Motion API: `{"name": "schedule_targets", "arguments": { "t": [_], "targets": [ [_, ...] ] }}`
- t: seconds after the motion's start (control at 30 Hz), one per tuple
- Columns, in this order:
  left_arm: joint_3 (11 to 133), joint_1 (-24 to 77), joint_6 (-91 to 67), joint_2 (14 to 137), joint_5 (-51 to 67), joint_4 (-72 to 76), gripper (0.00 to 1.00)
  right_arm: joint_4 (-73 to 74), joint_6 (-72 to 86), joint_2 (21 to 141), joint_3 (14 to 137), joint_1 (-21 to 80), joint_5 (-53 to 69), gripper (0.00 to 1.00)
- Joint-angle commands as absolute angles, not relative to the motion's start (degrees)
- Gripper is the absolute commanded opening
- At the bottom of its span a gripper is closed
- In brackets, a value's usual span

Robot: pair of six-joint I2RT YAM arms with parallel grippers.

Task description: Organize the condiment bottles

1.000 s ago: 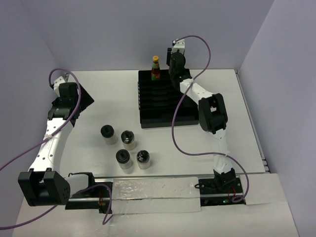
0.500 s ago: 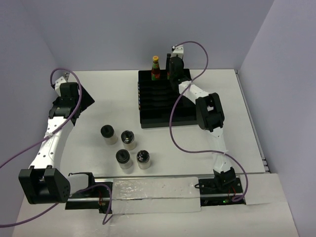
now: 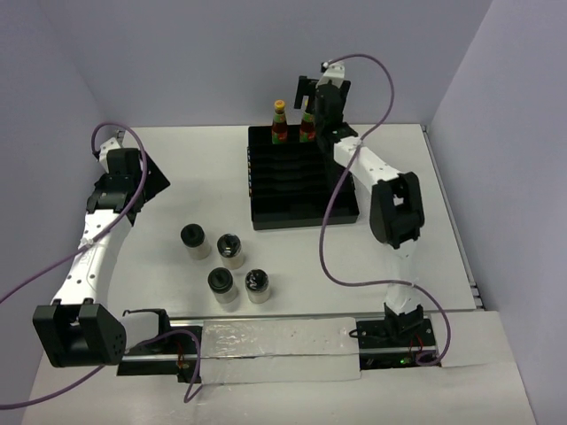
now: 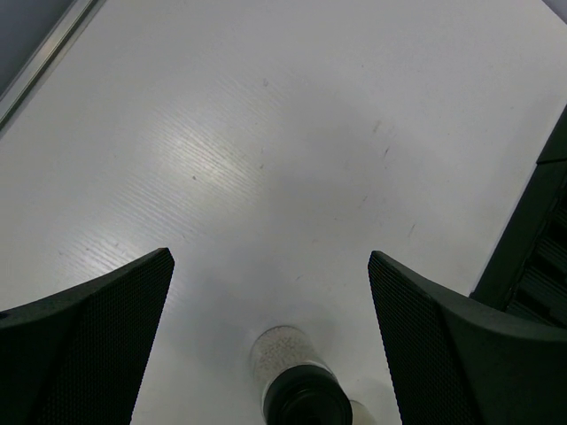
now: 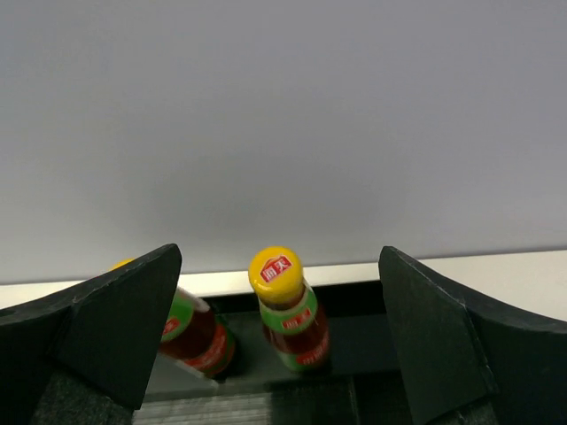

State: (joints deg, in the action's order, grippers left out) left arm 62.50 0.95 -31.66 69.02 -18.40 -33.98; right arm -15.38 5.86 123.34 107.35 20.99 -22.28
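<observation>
Top view: white table [image 3: 204,168] is walled on the left, far and right sides. The black slotted tray [image 3: 292,199] sits upper centre, its far edge close to the far wall [image 3: 221,62]. A broad bare stretch of table lies left of the tray, a narrower strip to its right. In the tray's farthest row stand the left sauce bottle [image 3: 279,121] and the right sauce bottle [image 3: 307,125], side by side and apart; the nearer slots hold nothing. The right gripper [image 5: 279,266] hangs above that far edge, fingers spread wide, with the right sauce bottle between them and touching neither; the left one is half hidden behind a finger. Four black-lidded jars cluster lower left of centre, on the table: upper-left jar [image 3: 193,239], upper-right jar [image 3: 230,249] near the tray's lower-left corner, lower-left jar [image 3: 221,283] and lower-right jar [image 3: 258,284]. The left gripper [image 4: 270,266] hovers at mid-left, fingers wide and holding nothing, over bare table.
</observation>
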Motion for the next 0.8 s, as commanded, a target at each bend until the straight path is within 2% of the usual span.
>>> {"name": "schedule_targets", "arguments": {
  "t": [0.0, 0.13, 0.23, 0.37, 0.47, 0.77],
  "targets": [
    [63.85, 0.44, -30.22, 64.58, -19.08, -35.53, 0.99, -6.80, 10.67, 104.88, 102.37, 21.83, -18.77, 1.00],
    [60.64, 0.44, -32.04, 61.09, -16.78, -34.64, 0.99, -0.04, 12.63, 95.24, 92.29, 25.69, -13.12, 1.00],
    [59.00, 0.44, -33.08, 59.86, -15.16, -34.72, 0.99, 2.99, 11.51, 86.72, 82.13, 32.61, -11.60, 1.00],
    [58.71, 0.44, -33.20, 59.37, -14.55, -35.20, 1.00, 7.50, 8.94, 81.77, 75.81, 44.18, -11.86, 1.00],
    [58.97, 0.36, -33.31, 58.78, -14.78, -35.78, 0.99, 13.42, 11.13, 81.66, 75.05, 50.76, -11.25, 1.00],
    [58.71, 0.36, -33.66, 57.82, -15.82, -35.95, 0.99, 21.57, 15.72, 78.11, 70.62, 60.87, -13.00, 1.00]
  ]
}}
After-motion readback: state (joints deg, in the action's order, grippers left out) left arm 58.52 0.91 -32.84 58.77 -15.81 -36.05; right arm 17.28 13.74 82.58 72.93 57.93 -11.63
